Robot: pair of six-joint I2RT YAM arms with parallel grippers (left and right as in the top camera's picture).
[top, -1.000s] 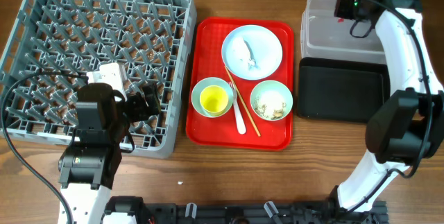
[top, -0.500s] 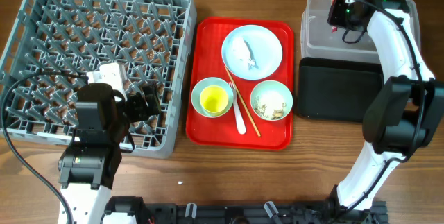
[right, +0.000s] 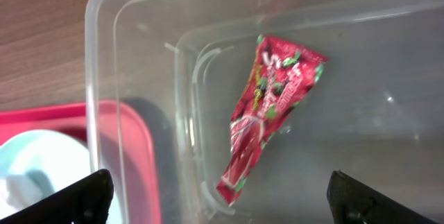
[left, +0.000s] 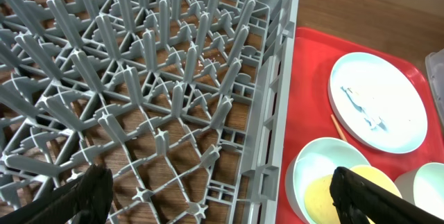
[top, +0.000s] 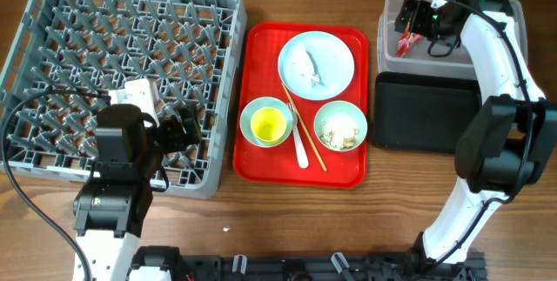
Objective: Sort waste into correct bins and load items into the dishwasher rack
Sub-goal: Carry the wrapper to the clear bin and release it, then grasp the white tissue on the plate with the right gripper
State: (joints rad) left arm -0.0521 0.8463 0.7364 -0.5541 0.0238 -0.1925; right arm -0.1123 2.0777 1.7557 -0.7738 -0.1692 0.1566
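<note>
The red snack wrapper [right: 270,113] lies loose inside the clear tub [right: 388,106], at its left end [top: 405,44]. My right gripper [top: 418,22] hangs open above it, with nothing between its fingers [right: 218,207]. On the red tray sit the white plate [top: 331,50] with the crumpled napkin [top: 311,65], a mint bowl holding the yellow cup [top: 268,124], and a second bowl [top: 340,126] of food scraps. The fork [top: 299,149] and chopsticks [top: 306,135] lie between them. My left gripper [top: 178,129] is open and empty over the grey rack's [top: 52,55] near right corner [left: 222,207].
The shallow black tray [top: 426,111] sits just in front of the clear tub. The red tray [top: 261,163] lies between the rack and the two bins. Bare wooden table runs along the front edge.
My right gripper moved left over the tub and opened, and the red wrapper dropped out of it into the tub. The left arm has not moved.
</note>
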